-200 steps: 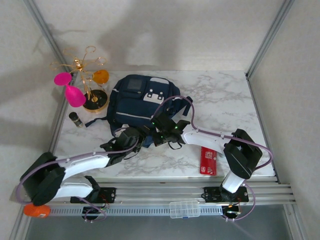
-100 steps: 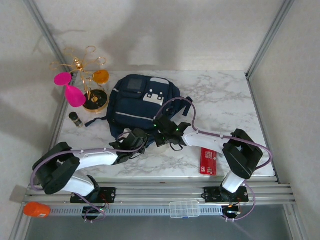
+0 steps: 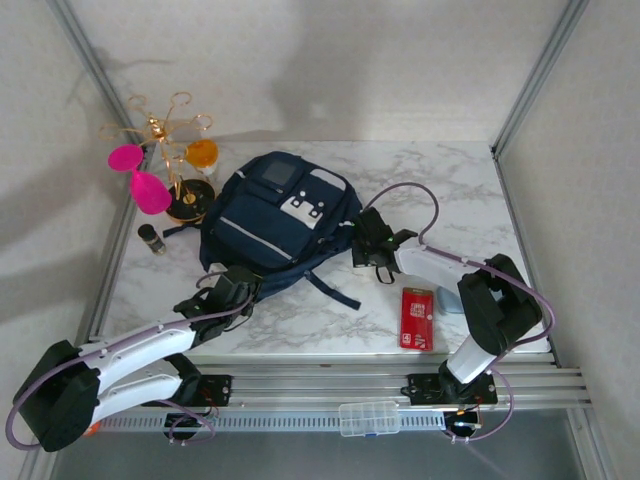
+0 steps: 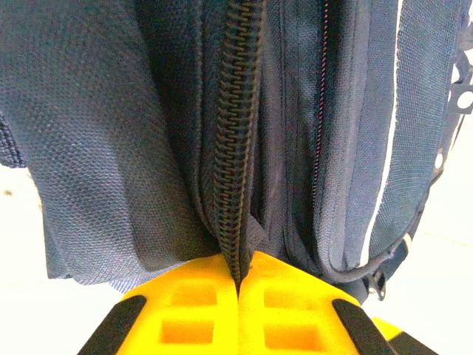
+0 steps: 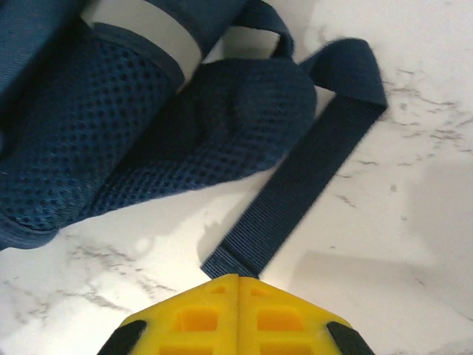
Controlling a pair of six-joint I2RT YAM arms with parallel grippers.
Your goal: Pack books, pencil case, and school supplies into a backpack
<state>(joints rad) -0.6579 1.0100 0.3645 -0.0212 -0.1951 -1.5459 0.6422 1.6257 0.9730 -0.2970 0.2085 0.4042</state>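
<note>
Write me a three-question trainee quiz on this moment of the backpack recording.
1. True or false: the left gripper is shut on the zipper seam of the backpack.
2. What is the right gripper pinching? A) nothing; B) a yellow book; C) a pencil.
3. Fill in: the red packet lies flat on the table, nearer the ___ arm's base.

Key: 1 true; 2 A; 3 right.
</note>
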